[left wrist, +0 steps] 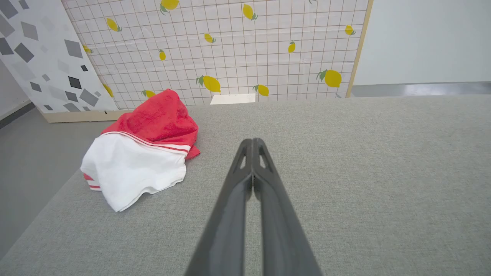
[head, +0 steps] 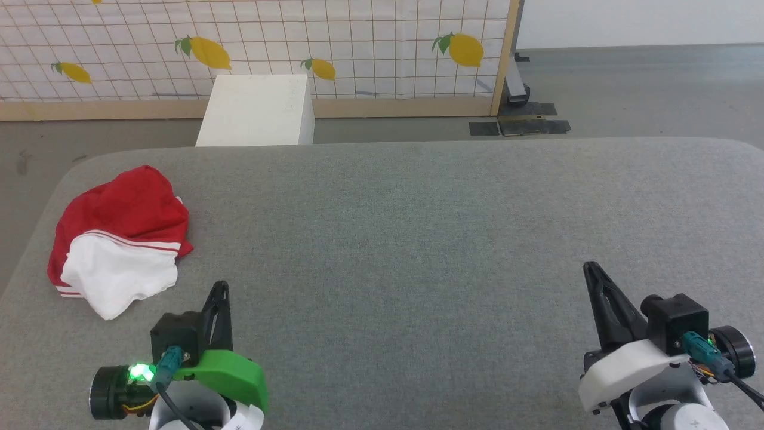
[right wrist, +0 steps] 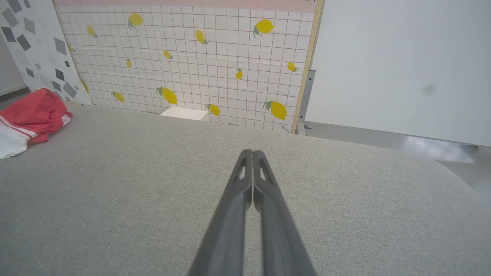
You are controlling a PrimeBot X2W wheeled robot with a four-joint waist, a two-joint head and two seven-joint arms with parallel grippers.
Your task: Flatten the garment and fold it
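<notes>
The garment (head: 122, 236) lies crumpled in a heap near the left edge of the grey table (head: 418, 239), red cloth at the back and a white sleeve with red stripes in front. Its print is hidden in the folds. My left gripper (head: 222, 288) hovers near the table's front, a short way right of the heap, shut with nothing in it. In the left wrist view the garment (left wrist: 142, 149) sits left of the closed gripper (left wrist: 252, 142). My right gripper (head: 591, 267) is at the front right, far from the cloth, also shut and empty. The right wrist view catches the garment (right wrist: 27, 119) at its left edge, the gripper (right wrist: 252, 152) closed.
A white box (head: 256, 110) stands on the floor behind the table, in front of a lemon-patterned partition (head: 358, 48). The table's left edge (head: 36, 227) runs close beside the garment. Grey floor stretches beyond at the right.
</notes>
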